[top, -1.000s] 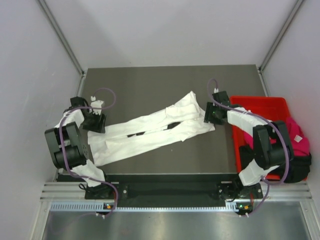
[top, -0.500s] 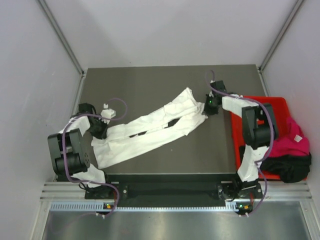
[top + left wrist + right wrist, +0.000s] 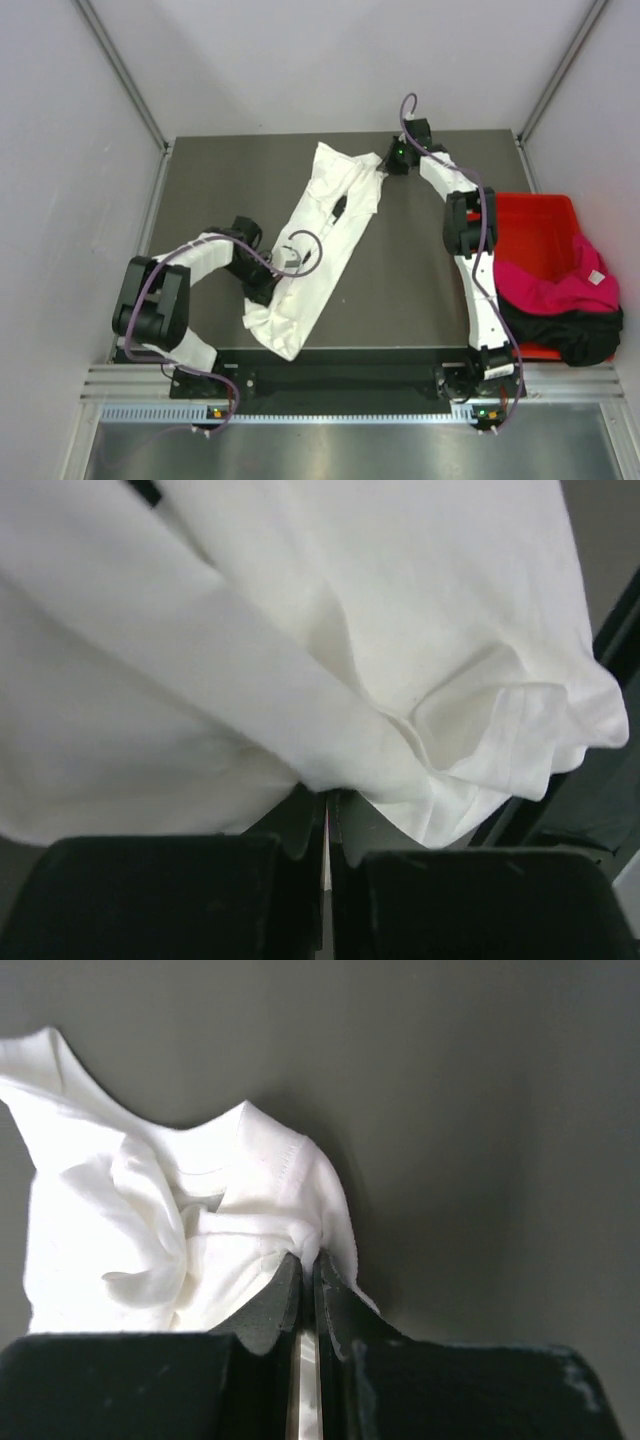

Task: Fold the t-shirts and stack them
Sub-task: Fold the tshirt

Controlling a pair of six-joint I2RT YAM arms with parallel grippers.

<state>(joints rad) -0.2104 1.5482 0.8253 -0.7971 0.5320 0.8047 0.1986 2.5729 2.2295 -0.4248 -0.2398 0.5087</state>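
The white t-shirt [image 3: 325, 225] lies as a long bunched strip, running diagonally from the table's near left to its far middle, with a small black print [image 3: 340, 207] showing. My left gripper [image 3: 265, 290] is shut on its near end, where white cloth [image 3: 300, 630] is pinched between the jaws [image 3: 327, 802]. My right gripper [image 3: 392, 162] is shut on a fold at the far end [image 3: 150, 1220], the fabric nipped at the fingertips [image 3: 310, 1262]. The magenta-pink t-shirt [image 3: 555, 285] and the black t-shirt [image 3: 575, 338] hang over the red bin's near right corner.
The red plastic bin [image 3: 530, 215] stands on the table's near right part. The dark table [image 3: 420, 290] is bounded by pale walls on the left, back and right. The right arm stretches far along the table's right side.
Both grippers have closed on the white t-shirt. The right arm reached to the far middle and the left gripper moved right and nearer, swinging the shirt from crosswise to a steep diagonal.
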